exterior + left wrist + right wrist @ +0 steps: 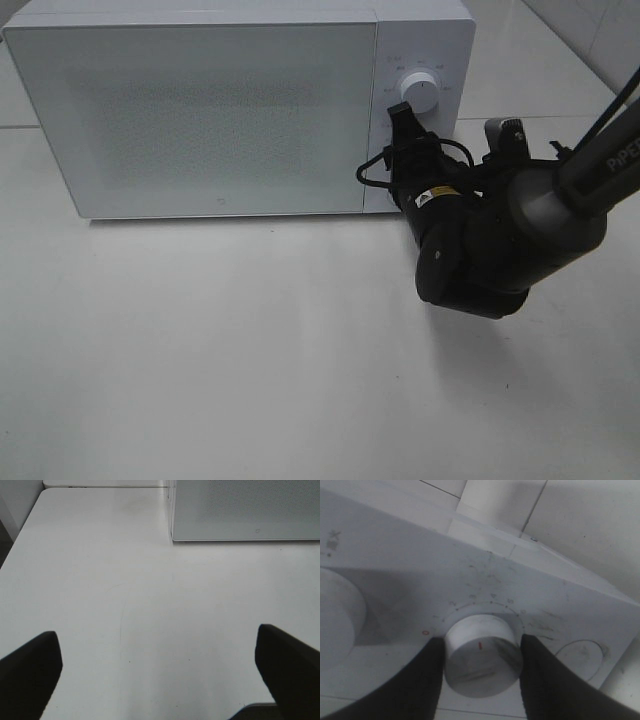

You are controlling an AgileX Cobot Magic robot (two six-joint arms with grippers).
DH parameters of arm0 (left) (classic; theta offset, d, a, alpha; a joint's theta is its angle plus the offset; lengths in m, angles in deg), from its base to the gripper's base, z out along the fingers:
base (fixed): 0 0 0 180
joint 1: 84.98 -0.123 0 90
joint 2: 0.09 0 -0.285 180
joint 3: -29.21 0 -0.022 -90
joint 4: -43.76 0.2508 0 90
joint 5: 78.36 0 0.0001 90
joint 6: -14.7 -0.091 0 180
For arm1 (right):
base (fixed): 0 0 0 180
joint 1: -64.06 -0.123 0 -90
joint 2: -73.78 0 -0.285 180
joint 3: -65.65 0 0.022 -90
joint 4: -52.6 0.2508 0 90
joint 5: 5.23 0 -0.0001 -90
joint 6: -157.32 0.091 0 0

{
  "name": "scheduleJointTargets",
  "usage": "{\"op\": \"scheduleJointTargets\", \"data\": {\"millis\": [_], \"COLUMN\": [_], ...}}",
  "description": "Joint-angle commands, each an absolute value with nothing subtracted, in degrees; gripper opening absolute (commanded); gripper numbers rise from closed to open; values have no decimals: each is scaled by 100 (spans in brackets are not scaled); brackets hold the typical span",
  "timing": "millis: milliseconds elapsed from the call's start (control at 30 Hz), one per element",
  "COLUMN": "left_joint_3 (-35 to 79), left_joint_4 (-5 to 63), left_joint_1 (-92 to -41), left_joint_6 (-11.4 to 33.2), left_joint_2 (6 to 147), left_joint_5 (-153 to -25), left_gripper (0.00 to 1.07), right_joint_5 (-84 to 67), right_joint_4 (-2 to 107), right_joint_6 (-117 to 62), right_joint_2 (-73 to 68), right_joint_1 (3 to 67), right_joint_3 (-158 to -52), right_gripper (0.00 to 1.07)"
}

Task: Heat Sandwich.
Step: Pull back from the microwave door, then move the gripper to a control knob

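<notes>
Microwave: I see the white microwave (220,110) standing on the counter (250,350) with its door shut.
Right claw: the right claw (481,639) is closed around the lower dial (480,662) on the control panel, one finger (420,680) pressed against each side. From the high camera, the arm covers that dial.
Dial face: I note a short red mark on it.
Upper dial: the upper dial (418,92) is free, just beside the claw tip.
Left claw: the left claw (160,675) is spread wide with nothing in it, above bare counter, near the microwave's front corner.
Sandwich: I cannot locate the sandwich in any view, and the door panel is opaque.
</notes>
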State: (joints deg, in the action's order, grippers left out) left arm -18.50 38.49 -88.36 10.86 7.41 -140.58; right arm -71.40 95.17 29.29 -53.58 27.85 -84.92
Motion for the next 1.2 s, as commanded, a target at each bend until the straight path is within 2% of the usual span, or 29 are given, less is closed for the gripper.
{"op": "scheduleJointTargets", "data": {"millis": [33, 400, 933, 1100, 1200], "left_joint_3": [-1844, -1844, -1844, -1844, -1844], "left_joint_4": [3820, 3820, 3820, 3820, 3820], "left_joint_1": [-8802, -8802, -8802, -8802, -8802], "left_joint_6": [1097, 1097, 1097, 1097, 1097], "left_joint_2": [609, 609, 609, 609, 609], "left_joint_5": [-13995, -13995, -13995, -13995, -13995], "left_gripper": [98, 98, 98, 98, 98], "right_joint_5": [-7788, -7788, -7736, -7736, -7736], "right_joint_4": [9116, 9363, 9368, 9386, 9529], "right_joint_6": [3622, 5020, 4986, 4819, 4808], "right_joint_2": [-5266, -5266, -5266, -5266, -5266], "right_joint_1": [2785, 2785, 2785, 2785, 2785], "right_joint_3": [-8687, -8687, -8687, -8676, -8635], "right_gripper": [5, 6, 12, 18, 29]}}
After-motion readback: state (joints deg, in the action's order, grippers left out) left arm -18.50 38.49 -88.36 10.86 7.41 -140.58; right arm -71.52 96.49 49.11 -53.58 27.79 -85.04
